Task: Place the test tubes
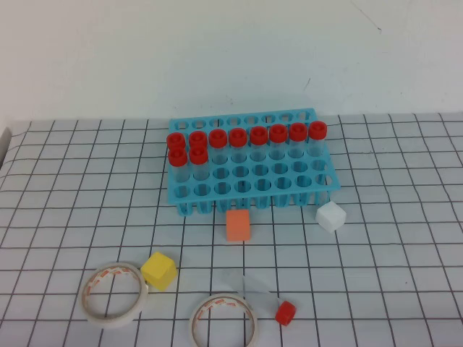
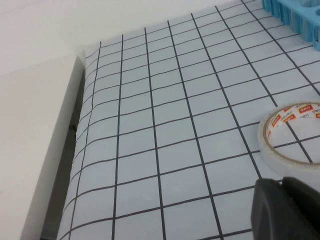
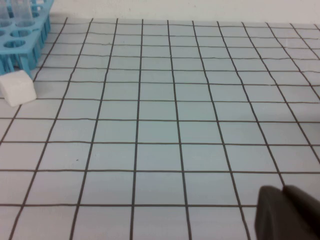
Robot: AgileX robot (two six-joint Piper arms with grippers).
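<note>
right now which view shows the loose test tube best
High view: the loose test tube lies fully visible. Neither wrist view shows it, only the left gripper and right gripper, both shut, over the mat.

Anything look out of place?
One clear red-capped test tube lies flat on the grid mat at the front, beside a white tape roll; ten others stand upright in the blue plastic rack. Shut left gripper hovers near the left tape roll, shut right gripper over the mat right of the rack.
</note>
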